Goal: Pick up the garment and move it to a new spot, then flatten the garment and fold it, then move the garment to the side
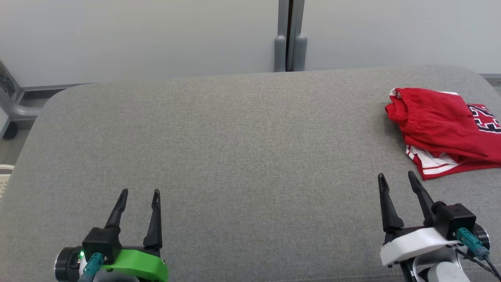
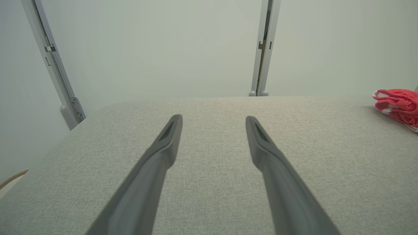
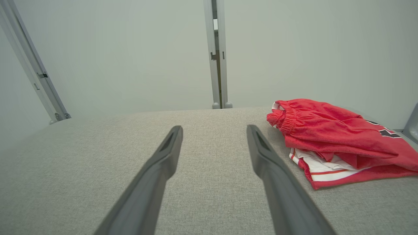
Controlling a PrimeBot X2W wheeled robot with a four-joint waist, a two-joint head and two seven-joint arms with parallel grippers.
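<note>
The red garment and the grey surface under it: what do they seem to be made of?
The red garment looks like thin, soft sports fabric, probably a synthetic knit: it lies in loose creases, with a gathered elastic waistband and white striped trim. The grey surface looks like matte woven upholstery cloth, perhaps over padding: it has a fine mottled weave and rounded corners.

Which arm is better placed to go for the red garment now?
Right, probably. The open right claw sits just short of the red garment on the right side of the grey surface; the open left claw is far across from it.
</note>
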